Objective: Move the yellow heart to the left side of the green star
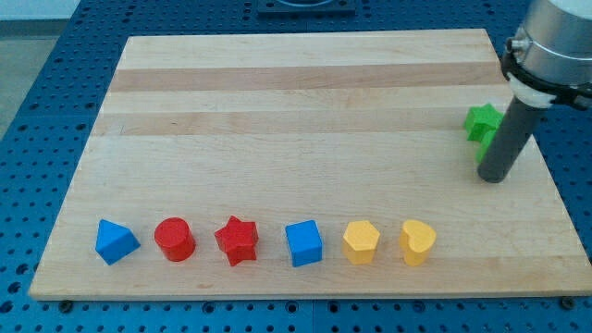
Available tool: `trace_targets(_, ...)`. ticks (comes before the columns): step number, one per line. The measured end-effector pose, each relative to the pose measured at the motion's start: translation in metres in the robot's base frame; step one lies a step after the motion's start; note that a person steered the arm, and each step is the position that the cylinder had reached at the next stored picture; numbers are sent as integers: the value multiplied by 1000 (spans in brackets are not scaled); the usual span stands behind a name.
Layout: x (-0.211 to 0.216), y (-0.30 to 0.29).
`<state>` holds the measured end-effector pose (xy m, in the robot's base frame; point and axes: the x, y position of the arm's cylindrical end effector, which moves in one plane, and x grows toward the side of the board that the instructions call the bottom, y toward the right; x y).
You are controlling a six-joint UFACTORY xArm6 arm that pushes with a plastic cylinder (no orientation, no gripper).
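The yellow heart (417, 242) lies at the right end of a row of blocks near the view's bottom edge of the board. The green star (481, 120) sits near the board's right edge, partly hidden behind my rod. A second green piece (484, 148) shows just below it, its shape unclear. My tip (493, 177) rests on the board just below the green blocks, well above and to the right of the yellow heart.
The bottom row holds, left to right, a blue triangle-like block (117, 241), a red cylinder (174, 240), a red star (237, 240), a blue cube (303, 243) and a yellow hexagon (361, 242). The wooden board (296, 102) lies on a blue perforated table.
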<state>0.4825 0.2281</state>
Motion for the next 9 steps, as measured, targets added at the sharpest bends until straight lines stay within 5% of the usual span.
trace_targets(2, -1, 7)
trace_targets(5, 135, -72)
trace_targets(9, 84, -123)
